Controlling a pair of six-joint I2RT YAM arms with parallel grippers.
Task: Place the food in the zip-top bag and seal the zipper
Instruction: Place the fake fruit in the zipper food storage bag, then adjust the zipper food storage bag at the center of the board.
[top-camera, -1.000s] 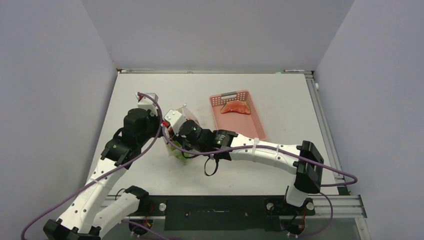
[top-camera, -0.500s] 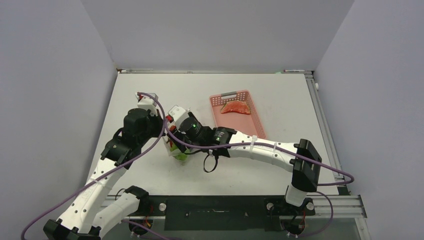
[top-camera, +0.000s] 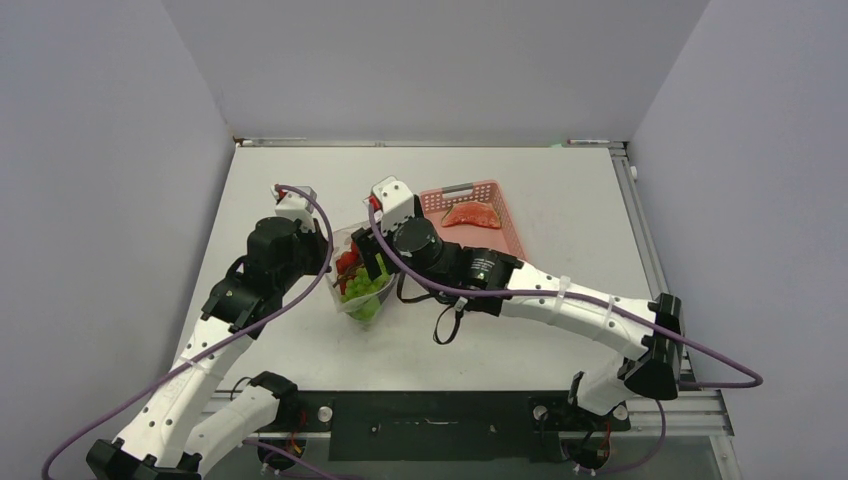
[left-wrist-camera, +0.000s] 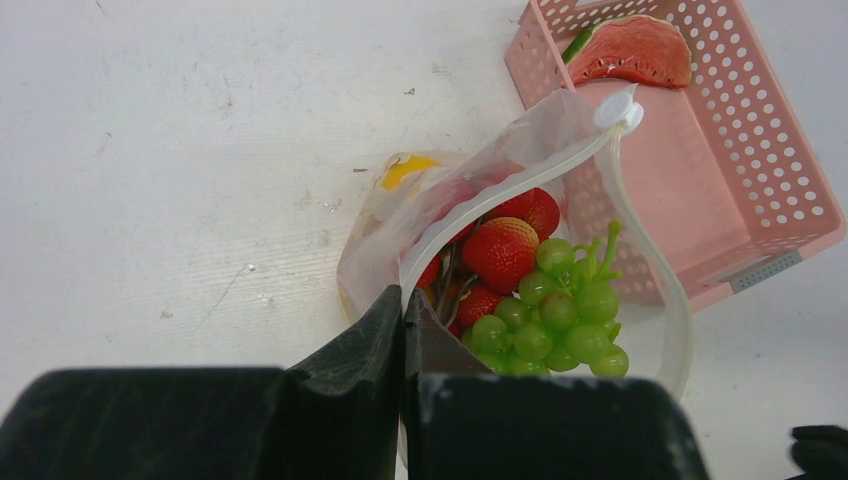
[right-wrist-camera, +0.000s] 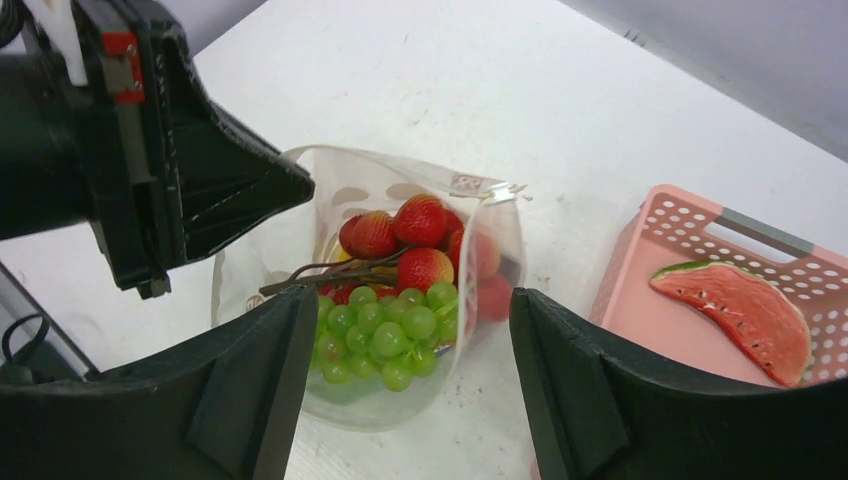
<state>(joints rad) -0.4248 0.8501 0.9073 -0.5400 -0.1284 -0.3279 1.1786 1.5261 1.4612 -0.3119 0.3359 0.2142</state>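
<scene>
— Moved: right gripper backed off toward 1 o'clock versus half a second ago, and the bag contents now show from above.
— Fingers?
— Wide apart, holding nothing, over the zip-top bag.
— Left gripper?
— Pinched together on the zipper, at the bag's 10 o'clock side in the top view. Mouth gapes open, with the white slider at the strip's far end.
— Food?
— Strawberries, green grapes and a yellow piece are inside the bag. Watermelon slice lies in the pink basket, 1 o'clock of the bag.
— Bag location?
— On the table, just beside the basket.
</scene>
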